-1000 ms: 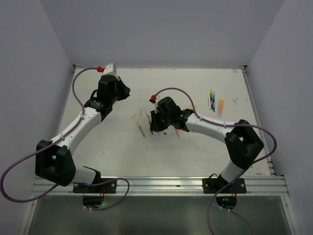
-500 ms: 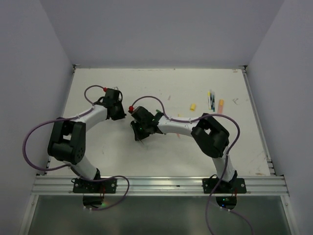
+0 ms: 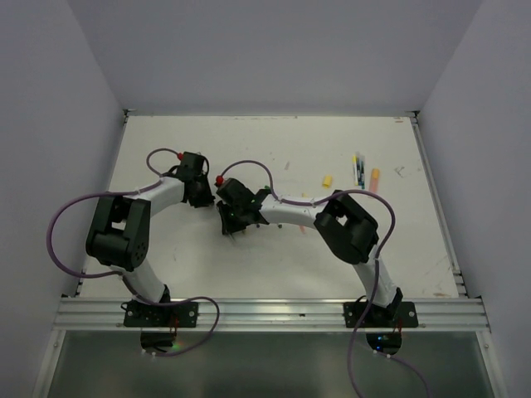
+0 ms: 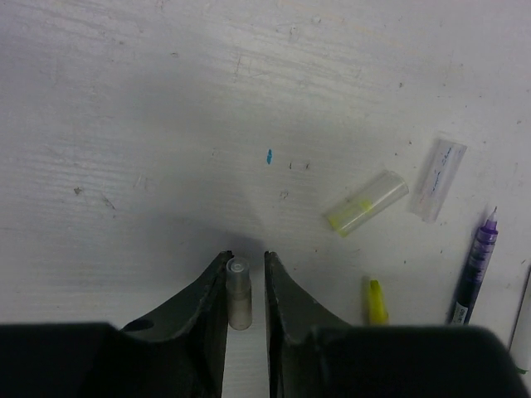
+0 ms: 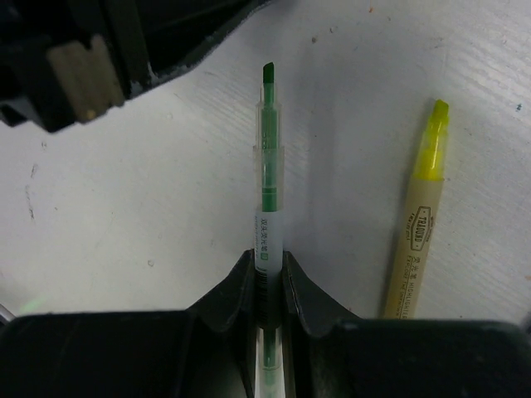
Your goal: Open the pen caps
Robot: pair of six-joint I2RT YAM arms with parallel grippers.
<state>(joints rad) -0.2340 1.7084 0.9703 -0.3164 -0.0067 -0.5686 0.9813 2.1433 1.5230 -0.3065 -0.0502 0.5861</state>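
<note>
A short pale clear pen cap (image 4: 238, 290) lies on the table between my left gripper's (image 4: 246, 255) jaws. It rests against the left finger, with a gap to the right one, so the gripper is open. My right gripper (image 5: 268, 265) is shut on a green pen (image 5: 269, 166), whose bare chisel tip points away from me. In the top view the two grippers, left (image 3: 202, 199) and right (image 3: 228, 225), sit close together left of the table's middle.
Near the left gripper lie a clear cap with yellow inside (image 4: 365, 204), another clear cap (image 4: 440, 178), a yellow tip (image 4: 377, 303) and a purple pen (image 4: 474, 265). An uncapped yellow highlighter (image 5: 419, 220) lies right of the green pen. A yellow cap (image 3: 327, 180) and pens (image 3: 358, 170) sit far right.
The left arm has drawn back from the far left of the table and folded in. The right gripper has moved left to meet it. Over the last half second both shifted only slightly.
</note>
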